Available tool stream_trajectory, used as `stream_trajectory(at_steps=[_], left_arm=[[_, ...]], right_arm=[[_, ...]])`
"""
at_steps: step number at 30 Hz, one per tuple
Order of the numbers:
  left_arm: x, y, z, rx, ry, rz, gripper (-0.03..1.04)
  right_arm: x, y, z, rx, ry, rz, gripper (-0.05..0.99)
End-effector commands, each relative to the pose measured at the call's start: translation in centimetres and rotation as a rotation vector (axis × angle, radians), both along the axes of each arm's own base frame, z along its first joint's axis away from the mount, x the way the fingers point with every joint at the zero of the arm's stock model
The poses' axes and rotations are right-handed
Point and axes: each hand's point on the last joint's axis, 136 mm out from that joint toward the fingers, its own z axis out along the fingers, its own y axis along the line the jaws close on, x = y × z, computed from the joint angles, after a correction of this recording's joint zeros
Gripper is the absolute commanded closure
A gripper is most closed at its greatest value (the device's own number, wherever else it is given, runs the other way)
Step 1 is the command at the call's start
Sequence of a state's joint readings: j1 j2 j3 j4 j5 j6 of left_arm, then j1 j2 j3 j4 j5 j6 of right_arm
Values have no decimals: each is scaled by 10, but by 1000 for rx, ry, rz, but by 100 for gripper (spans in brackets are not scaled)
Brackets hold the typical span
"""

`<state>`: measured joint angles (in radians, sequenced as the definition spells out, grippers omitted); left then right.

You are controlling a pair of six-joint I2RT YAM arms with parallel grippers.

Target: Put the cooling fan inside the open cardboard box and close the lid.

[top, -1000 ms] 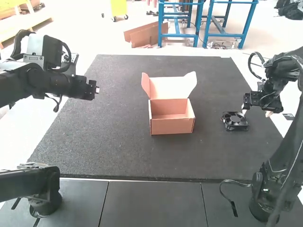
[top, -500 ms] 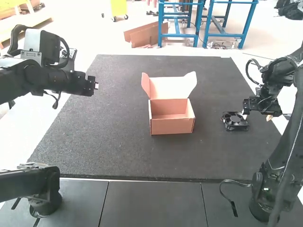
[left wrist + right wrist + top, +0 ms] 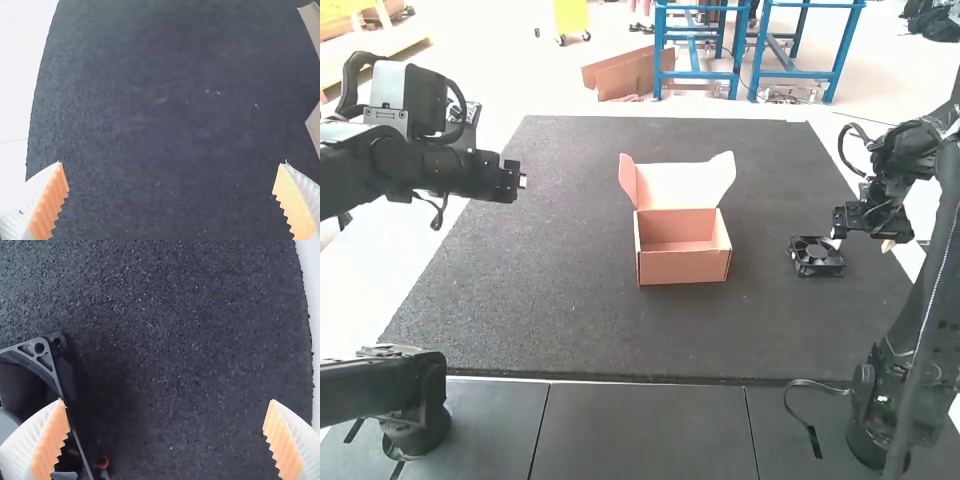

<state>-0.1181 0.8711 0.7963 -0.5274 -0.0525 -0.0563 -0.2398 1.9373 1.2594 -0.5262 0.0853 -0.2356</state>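
Mat (image 3: 570,280): right jaws wide open, empty, low beside fan (image 3: 817,256); left jaws open, aloft.

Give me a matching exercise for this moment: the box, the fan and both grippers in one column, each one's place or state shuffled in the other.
Things
1. box
2. fan
3. left gripper
4. right gripper

Places and states
A. open, at the fan's edge
B. lying flat on the mat, to the right of the box
C. open over bare mat, far from the fan
D. standing mid-mat with its lid up

Pairs: 1-D, 2-B, 3-C, 4-A
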Motion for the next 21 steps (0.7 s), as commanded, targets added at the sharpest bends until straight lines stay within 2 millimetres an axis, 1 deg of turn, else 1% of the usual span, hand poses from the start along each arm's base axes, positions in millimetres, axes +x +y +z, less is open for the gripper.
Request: stream_trajectory(at_steps=[1,5,8,11,21], left_arm=[[2,3,19,5,-52,8,4],[2,3,19,6,-54,9,4],[2,3,20,5,-55,9,4],[2,3,20,5,-55,9,4],[2,3,19,6,-54,9,4]], right_arm=[[-1,-6,-6,-12,25,-18,4],[0,-7,-4,-12,22,-32,4],[0,-6,0,-7,29,-34,4],[-4,-4,3,6,50,-32,4],[-13,0,-3,15,87,-30,4]])
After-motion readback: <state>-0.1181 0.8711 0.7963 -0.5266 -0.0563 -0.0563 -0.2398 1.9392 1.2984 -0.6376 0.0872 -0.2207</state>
